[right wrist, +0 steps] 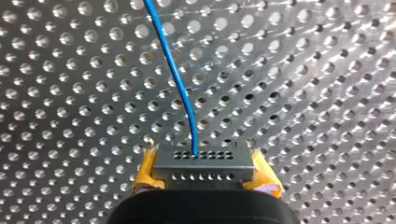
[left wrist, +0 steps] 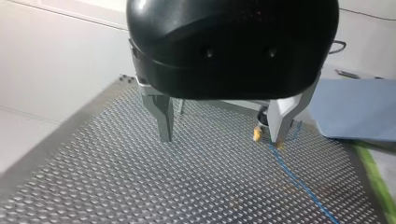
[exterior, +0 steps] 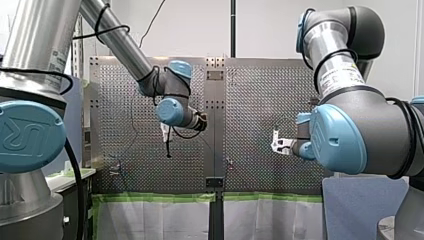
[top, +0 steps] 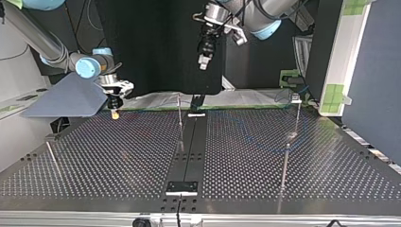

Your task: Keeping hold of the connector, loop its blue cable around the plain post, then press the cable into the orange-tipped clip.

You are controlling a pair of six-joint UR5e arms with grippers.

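Two grippers, one connector, one cable; entries follow.

1. My right gripper point(right wrist: 205, 178): yellow pads point(right wrist: 147, 173) pressed against both ends of the connector, pinching it. In the top view it sits low over the perforated table point(right wrist: 70, 93), near the far edge at that view's left.

2. Connector point(right wrist: 203, 161): a grey rectangular block with two rows of small holes on its face. It is held level between the pads, close above the table surface.

3. Blue cable point(right wrist: 175, 70): leaves the upper row of holes near the middle of the connector and runs in a gentle curve away from the gripper across the table. In the left wrist view it lies on the table, passing just beside one metal finger.

4. My left gripper point(left wrist: 220, 139): black body with metal fingers point(left wrist: 163, 116) spread wide and nothing between them. In the top view it hangs well above the table.

5. Thin post point(top: 180, 120): upright near the table's dark middle strip. Second post point(top: 285, 163): upright toward the top view's right. Tip colours cannot be told.

6. Blue-grey sheet point(left wrist: 355, 109): beyond the table's edge, beside my right gripper.
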